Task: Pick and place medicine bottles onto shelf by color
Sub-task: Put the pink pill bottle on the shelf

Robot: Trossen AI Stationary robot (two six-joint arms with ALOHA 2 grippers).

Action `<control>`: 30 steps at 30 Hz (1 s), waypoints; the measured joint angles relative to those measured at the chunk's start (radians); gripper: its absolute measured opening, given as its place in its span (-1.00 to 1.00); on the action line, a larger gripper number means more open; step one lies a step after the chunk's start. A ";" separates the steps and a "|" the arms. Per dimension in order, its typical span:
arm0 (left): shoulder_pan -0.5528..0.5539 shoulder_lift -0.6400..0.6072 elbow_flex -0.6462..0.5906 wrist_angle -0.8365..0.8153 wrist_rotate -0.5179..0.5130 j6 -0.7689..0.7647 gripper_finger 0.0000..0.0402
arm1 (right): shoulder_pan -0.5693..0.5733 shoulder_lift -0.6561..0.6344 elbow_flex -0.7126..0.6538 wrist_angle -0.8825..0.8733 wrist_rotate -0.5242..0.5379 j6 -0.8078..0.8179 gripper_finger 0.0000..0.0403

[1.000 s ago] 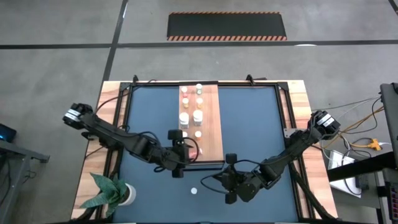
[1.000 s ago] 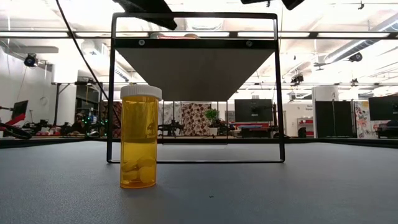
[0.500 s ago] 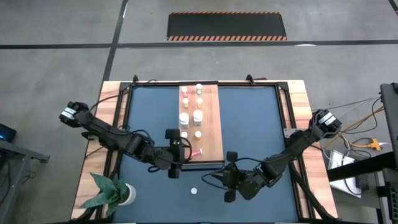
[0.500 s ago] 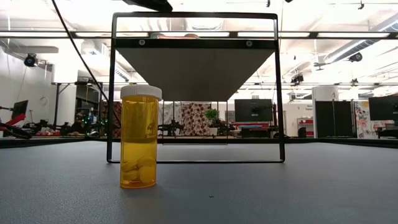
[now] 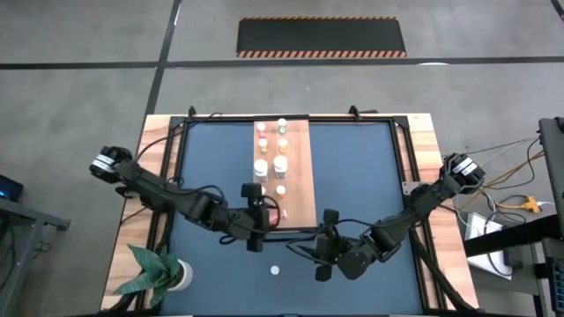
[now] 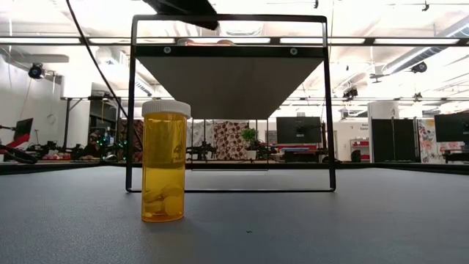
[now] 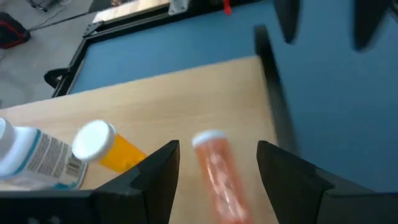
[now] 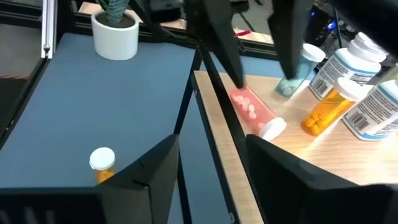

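1. The shelf [image 5: 284,174] is seen in the upper centre of the high view, a light wooden board raised over the blue desk [image 5: 352,176] mat.
2. Medicine bottles are lined up in two columns on the shelf, toward its upper and middle part in the high view.
3. A pink bottle [image 8: 254,113] is seen lying on its side near the shelf's lower edge, white cap toward the camera in the right wrist view; it also shows in the left wrist view [image 7: 217,172].
4. The left gripper [image 7: 216,168] is held over the shelf's lower end, fingers spread, with the pink bottle lying between them; contact cannot be told.
5. An amber bottle with white cap [image 7: 106,144] stands upright just beside it, next to a white labelled bottle [image 7: 34,157].
6. The right gripper [image 5: 324,254] is placed lower centre of the high view, just below the shelf, fingers spread and empty.
7. One orange bottle with white cap [image 6: 165,161] stands upright on the desk, lower centre in the high view [image 5: 274,270].
8. A potted plant [image 5: 157,272] is seen in the lower left.
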 joint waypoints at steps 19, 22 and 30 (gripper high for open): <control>0.029 0.029 0.002 -0.082 0.006 -0.015 -0.01 | 0.000 0.001 0.000 -0.005 0.000 0.011 -0.01; 0.029 0.029 0.002 -0.083 0.012 -0.013 -0.01 | 0.000 0.001 0.000 -0.005 -0.001 0.012 -0.01; 0.030 0.029 0.002 -0.087 0.031 -0.012 -0.02 | 0.000 0.002 0.000 -0.007 -0.001 -0.001 -0.01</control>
